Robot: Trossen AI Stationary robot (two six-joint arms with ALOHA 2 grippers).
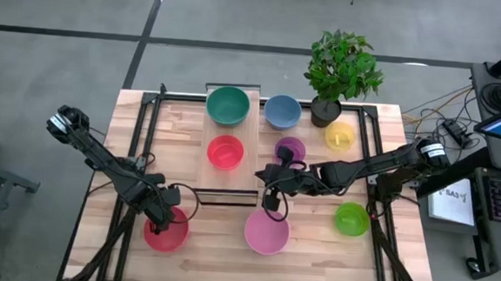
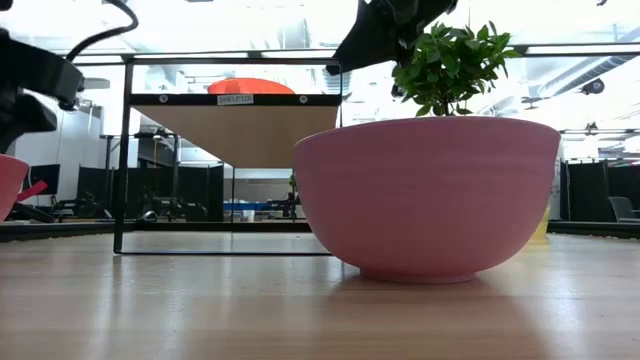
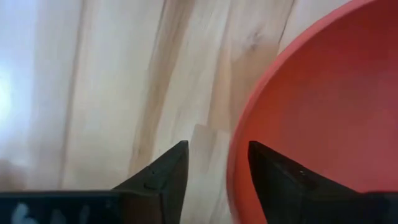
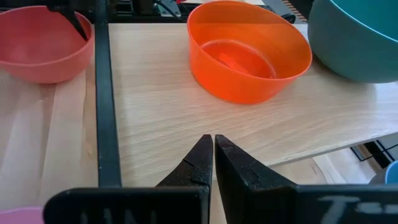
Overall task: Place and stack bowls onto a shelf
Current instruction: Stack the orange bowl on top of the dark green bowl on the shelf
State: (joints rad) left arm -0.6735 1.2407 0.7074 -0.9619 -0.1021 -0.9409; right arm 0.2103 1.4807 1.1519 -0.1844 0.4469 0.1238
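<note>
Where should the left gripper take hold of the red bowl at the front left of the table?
On its rim, coming down from above. The red bowl sits upright and open, and its wall is thin, so one finger can go inside and one outside. The left gripper already stands open over the rim, with the table showing beside the bowl.
</note>
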